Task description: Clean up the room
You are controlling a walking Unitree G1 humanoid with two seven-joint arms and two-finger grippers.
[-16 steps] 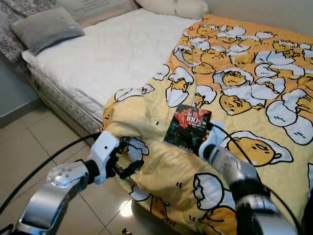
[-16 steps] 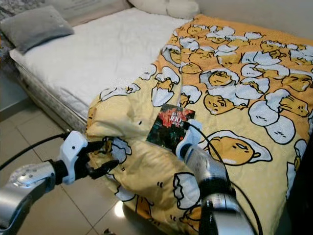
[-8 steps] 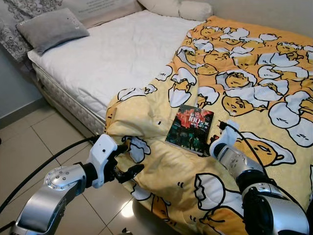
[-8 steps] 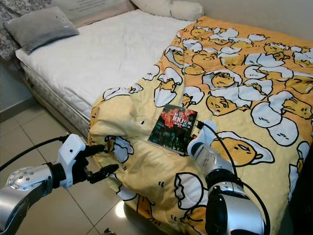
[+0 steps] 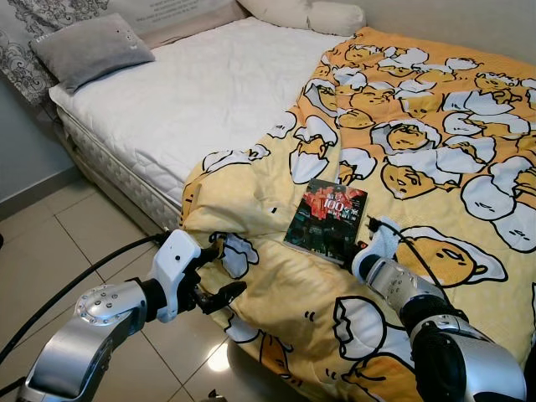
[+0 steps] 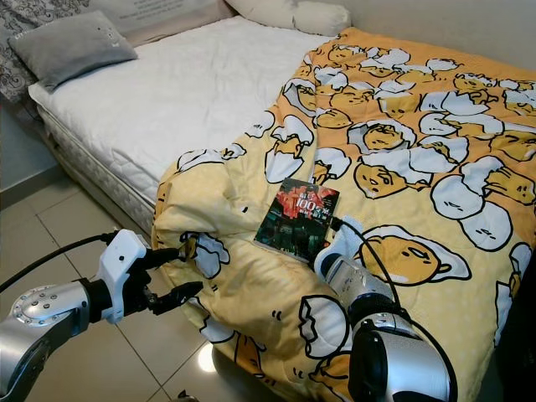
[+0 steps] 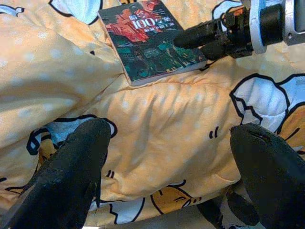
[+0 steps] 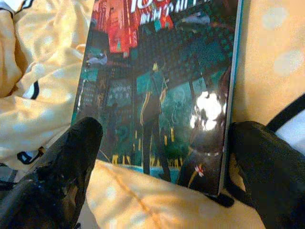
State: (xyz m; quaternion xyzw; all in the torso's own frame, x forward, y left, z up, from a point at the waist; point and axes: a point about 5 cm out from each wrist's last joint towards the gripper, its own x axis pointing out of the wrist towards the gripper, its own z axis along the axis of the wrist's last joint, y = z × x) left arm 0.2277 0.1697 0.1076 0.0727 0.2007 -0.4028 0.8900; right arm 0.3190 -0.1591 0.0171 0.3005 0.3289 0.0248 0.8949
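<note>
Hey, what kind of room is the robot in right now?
Most likely a bedroom: a bed with a bare white mattress, a grey pillow, and a yellow cartoon-print quilt with a book on it.

Bright, even indoor light; glare spot on book [image 8: 208,106]; blurred near fingers [image 8: 62,167].

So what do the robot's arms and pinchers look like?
Both arms are shiny silver metal tubes. Each has a white wrist block and a black cable looping along it. The left gripper and right gripper each have two long black fingers.
</note>
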